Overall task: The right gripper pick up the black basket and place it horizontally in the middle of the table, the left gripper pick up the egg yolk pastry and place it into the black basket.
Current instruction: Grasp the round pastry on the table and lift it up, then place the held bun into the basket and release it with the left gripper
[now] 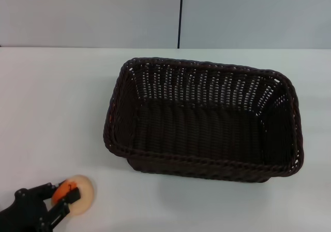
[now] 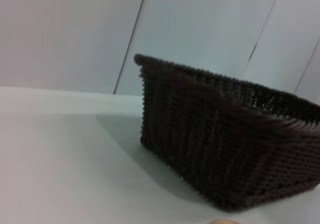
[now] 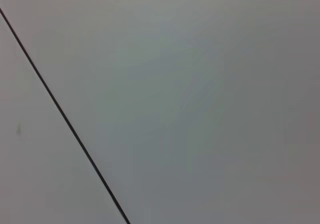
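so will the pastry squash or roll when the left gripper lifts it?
Pastry looks soft and pale, so it probably dents under a hard squeeze. It is round, so it may roll if nudged on the smooth table. Left gripper sits at its edge; an off-centre grip could slip.

Place: I read this as a lab or test room, not a home | Signs: bare white table (image 1: 46, 113) set against plain grey wall panels (image 1: 88, 14) with a dark seam (image 1: 180, 14) | Props: I see one dark basket (image 1: 201, 120) (nothing domestic around it) | Right wrist camera: only panel wall (image 3: 200, 109).
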`<move>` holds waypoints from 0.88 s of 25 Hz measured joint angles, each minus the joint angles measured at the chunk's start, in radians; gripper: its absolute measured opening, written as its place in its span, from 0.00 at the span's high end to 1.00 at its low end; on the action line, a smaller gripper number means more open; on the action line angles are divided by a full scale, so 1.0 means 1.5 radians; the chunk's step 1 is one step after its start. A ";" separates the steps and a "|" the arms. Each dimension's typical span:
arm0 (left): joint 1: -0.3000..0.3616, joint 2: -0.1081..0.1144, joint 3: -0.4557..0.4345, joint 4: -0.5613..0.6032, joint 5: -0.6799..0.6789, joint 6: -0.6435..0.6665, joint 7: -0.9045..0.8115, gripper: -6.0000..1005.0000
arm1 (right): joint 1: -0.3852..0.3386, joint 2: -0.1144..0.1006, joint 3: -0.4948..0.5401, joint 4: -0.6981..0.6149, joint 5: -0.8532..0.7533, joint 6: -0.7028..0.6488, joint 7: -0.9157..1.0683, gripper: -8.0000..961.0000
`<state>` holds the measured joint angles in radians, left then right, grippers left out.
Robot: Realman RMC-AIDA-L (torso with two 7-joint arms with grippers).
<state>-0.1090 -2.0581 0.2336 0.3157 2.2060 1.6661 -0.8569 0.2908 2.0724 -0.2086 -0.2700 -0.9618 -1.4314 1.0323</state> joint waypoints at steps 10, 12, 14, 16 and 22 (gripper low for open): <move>-0.027 0.003 -0.129 -0.002 -0.005 0.110 -0.008 0.78 | 0.001 0.000 0.000 0.000 0.000 0.000 0.000 0.57; -0.041 0.002 -0.184 -0.012 -0.009 0.134 -0.020 0.79 | 0.000 0.000 0.000 0.000 0.000 -0.002 0.000 0.57; -0.059 0.001 -0.240 -0.038 -0.012 0.144 -0.034 0.80 | -0.001 0.000 0.001 0.000 0.000 -0.003 0.000 0.57; -0.084 0.001 -0.275 -0.074 -0.016 0.144 -0.033 0.82 | -0.003 0.000 0.001 0.000 0.000 -0.003 0.001 0.57; -0.185 -0.004 -0.243 -0.152 -0.005 0.098 -0.024 0.87 | -0.004 0.001 0.001 0.007 0.000 -0.006 0.004 0.57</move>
<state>-0.3872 -2.0644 -0.1302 0.0873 2.1979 1.8135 -0.8933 0.2846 2.0737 -0.2070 -0.2600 -0.9619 -1.4397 1.0376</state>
